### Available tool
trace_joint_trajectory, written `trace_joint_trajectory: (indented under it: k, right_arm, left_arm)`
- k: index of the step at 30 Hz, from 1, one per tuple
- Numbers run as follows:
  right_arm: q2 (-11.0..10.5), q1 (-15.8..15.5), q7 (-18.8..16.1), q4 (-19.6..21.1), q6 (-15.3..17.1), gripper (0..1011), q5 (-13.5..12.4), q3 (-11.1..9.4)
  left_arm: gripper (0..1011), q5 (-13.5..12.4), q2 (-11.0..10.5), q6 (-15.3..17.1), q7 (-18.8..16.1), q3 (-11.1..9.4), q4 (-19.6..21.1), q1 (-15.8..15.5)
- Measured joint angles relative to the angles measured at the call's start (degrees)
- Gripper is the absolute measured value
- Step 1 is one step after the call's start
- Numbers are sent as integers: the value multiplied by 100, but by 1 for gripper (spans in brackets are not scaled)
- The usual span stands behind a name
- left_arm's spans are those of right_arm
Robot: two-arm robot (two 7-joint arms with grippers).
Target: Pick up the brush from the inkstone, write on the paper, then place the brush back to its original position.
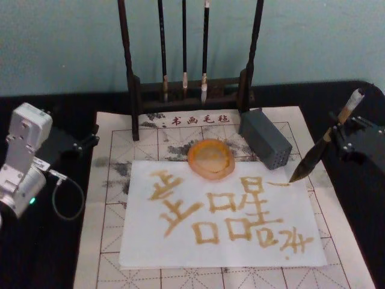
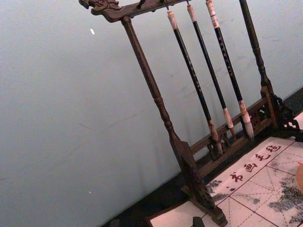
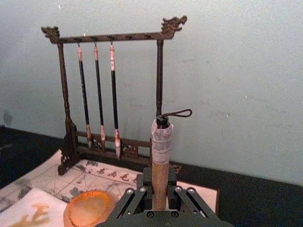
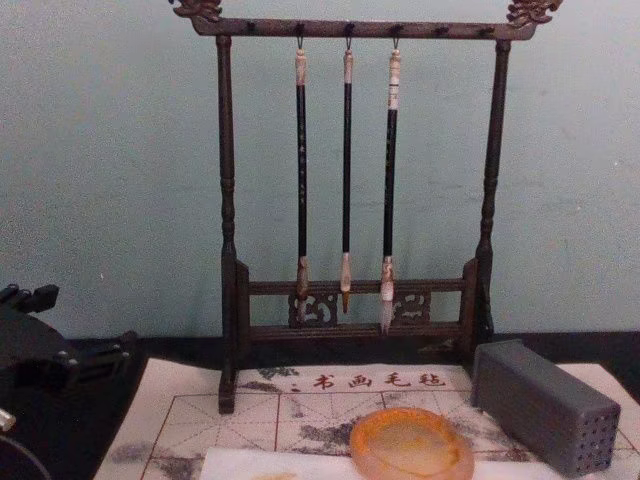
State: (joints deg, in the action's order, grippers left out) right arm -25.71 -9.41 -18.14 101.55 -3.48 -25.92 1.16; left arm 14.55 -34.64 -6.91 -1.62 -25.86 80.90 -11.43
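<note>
My right gripper (image 1: pixel 338 130) is shut on the brush (image 1: pixel 320 149) at the right of the table and holds it slanted. The dark bristle tip points down-left at the right edge of the paper (image 1: pixel 180 241), beside a short fresh stroke. I cannot tell whether the tip touches. Tan characters cover the white sheet. The round orange inkstone (image 1: pixel 210 159) lies at the paper's far edge, with nothing on it. In the right wrist view the tan brush (image 3: pixel 161 146) handle with its taped cap and loop rises from the gripper (image 3: pixel 160 202), with the inkstone (image 3: pixel 89 208) beyond. My left gripper (image 1: pixel 81 144) is parked at the left.
A dark wooden rack (image 1: pixel 183 99) with three slim hanging brushes stands at the back. A grey block with small holes (image 1: pixel 266 139) sits right of the inkstone, close to the brush. The cream mat with red grid lines (image 1: pixel 114 138) lies under the paper. A cable loops beside the left arm.
</note>
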Motion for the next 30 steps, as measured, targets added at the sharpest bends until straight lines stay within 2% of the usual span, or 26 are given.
trace_joint_trajectory:
  k: [6,12,16,30]
  right_arm:
    - [34,26,-99,104,83,195,-258,-61]
    - [108,219,-202,149,421,195,-837,-48]
    - [213,453,-208,84,662,195,-1222,41]
    - [604,1254,53,-431,1351,195,-2138,380]
  left_arm:
    - [1001,0,0,0,0,0,0,0]
    - [1001,0,0,0,0,0,0,0]
    - [1001,0,0,0,0,0,0,0]
    - [1001,0,0,0,0,0,0,0]
